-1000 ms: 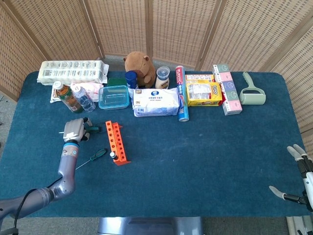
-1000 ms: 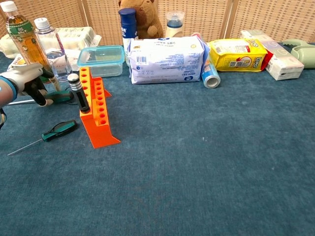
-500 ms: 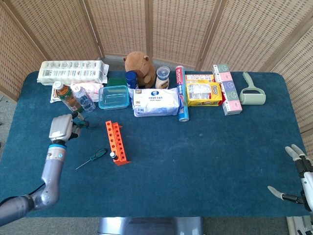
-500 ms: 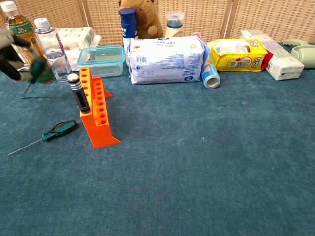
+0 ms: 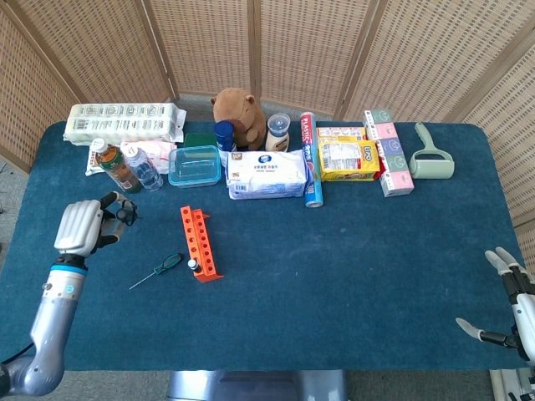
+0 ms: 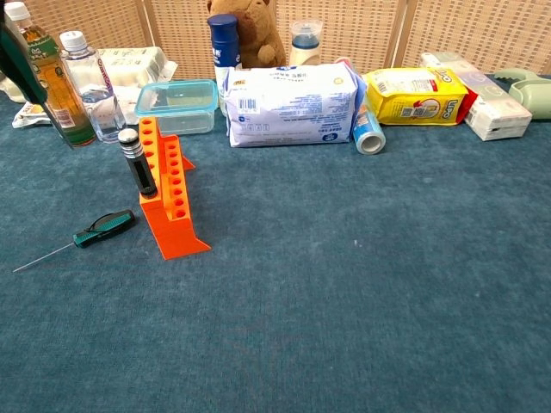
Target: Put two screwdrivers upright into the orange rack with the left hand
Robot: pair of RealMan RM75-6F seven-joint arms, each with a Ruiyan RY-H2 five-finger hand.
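One black-handled screwdriver (image 6: 138, 160) stands upright in the orange rack (image 6: 171, 202) near the table's left edge. The left hand (image 5: 81, 227) grips another screwdriver (image 6: 24, 70) aloft; right hand (image 5: 504, 302) spread, idle; two insertions left

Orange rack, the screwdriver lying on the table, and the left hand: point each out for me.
orange rack (image 6: 172, 202): chest view, on its sloped holed face.
screwdriver on the table (image 6: 105, 226): chest view, on its green-black handle.
left hand (image 5: 81, 227): head view, on the back of the hand.
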